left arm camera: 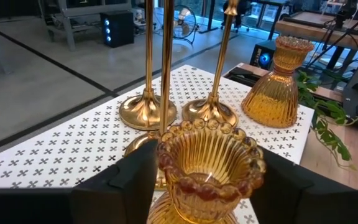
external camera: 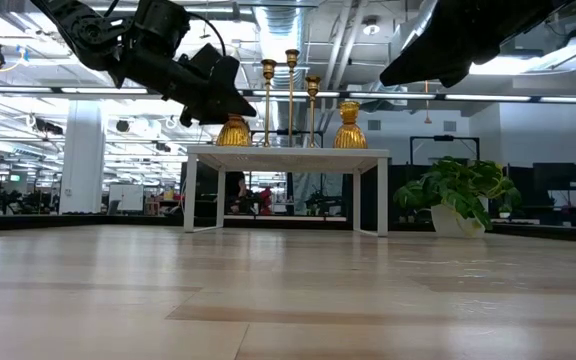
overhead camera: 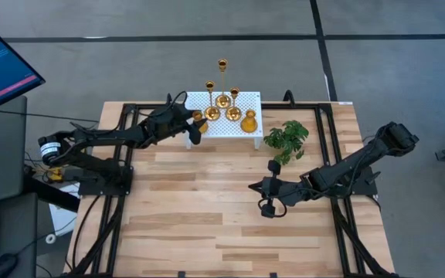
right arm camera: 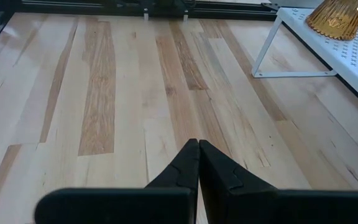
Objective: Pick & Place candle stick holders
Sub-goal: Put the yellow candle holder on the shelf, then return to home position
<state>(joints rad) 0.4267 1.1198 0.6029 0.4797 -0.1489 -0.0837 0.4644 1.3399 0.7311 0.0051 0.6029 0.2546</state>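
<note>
One ribbed, bead-rimmed amber-gold holder [left arm camera: 209, 167] between left tool's open fingers; right tool [right arm camera: 197, 163] closed.

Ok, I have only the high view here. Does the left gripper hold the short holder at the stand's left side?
Observer: No. In the left wrist view the left gripper is half open around the short ribbed holder, with its cup between the fingers.
Operator: Is it lifted?
Observer: Not by the low view: its base appears to rest on the white perforated stand.
Operator: And the right gripper?
Observer: The right gripper is shut, empty, above the bare wooden table.
</note>
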